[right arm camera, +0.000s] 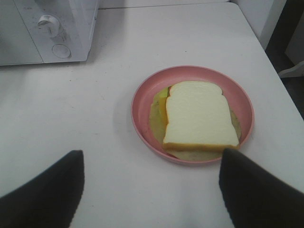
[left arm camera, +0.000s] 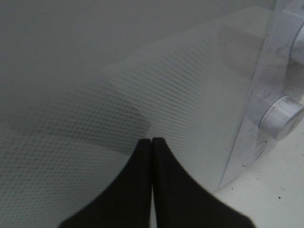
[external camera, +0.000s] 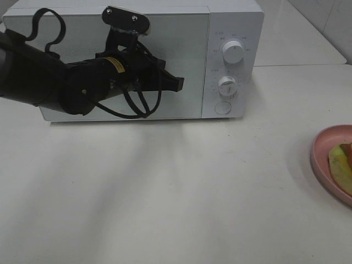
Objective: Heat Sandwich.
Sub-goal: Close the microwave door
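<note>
The sandwich (right arm camera: 199,114), white bread with a tan crust over yellow-green filling, lies on a round pink plate (right arm camera: 142,90). My right gripper (right arm camera: 152,153) hovers above the plate's near side, open and holding nothing. In the high view only a slice of the plate (external camera: 324,148) and sandwich (external camera: 341,165) shows at the right edge. The white microwave (external camera: 234,22) stands at the back with its door shut. My left gripper (external camera: 179,83) is shut and empty, its tips (left arm camera: 152,141) pointing at the door glass (left arm camera: 142,76) close to the control panel.
On the microwave's right panel are two dials (external camera: 233,53) (external camera: 226,84) and a round button (external camera: 222,108). The left arm and its cables (external camera: 82,82) cross in front of the door. The white table (external camera: 165,192) ends at the right, behind the plate.
</note>
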Tool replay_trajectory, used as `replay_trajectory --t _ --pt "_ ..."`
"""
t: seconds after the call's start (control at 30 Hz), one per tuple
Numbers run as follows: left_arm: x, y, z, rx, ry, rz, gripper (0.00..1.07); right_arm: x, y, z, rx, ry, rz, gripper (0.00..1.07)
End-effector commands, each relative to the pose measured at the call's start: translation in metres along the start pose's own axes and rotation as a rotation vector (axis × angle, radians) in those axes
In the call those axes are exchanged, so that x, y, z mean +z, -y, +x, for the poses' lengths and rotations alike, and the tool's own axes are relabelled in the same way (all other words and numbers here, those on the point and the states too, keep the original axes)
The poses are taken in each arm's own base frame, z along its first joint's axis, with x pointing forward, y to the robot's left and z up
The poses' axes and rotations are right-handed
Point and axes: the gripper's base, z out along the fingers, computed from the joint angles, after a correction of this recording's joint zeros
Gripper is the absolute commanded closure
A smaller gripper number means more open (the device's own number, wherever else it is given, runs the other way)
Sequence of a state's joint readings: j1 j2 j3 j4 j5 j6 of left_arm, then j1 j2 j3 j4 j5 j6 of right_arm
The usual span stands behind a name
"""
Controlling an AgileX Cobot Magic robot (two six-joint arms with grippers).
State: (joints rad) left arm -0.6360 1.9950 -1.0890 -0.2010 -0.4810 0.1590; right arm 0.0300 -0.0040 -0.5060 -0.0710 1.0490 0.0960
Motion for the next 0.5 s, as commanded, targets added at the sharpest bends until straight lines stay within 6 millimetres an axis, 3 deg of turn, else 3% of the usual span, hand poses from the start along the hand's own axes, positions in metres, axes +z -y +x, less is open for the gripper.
replay_trajectory --t 0.03,0.33,0.5 --pt "-0.014 -0.016 -0.013 -0.060 0.080 -0.063 1.07 -0.003 0.000 0.001 -0.005 0.037 0.003 0.32" --pt "-0.053 -0.017 -0.009 -0.075 -0.009 -0.050 1.07 -0.003 0.000 0.001 -0.005 0.037 0.003 0.32" --pt "-0.074 -0.016 -0.007 -0.098 -0.112 -0.029 0.88 -0.003 0.000 0.001 -0.005 0.037 0.003 0.32"
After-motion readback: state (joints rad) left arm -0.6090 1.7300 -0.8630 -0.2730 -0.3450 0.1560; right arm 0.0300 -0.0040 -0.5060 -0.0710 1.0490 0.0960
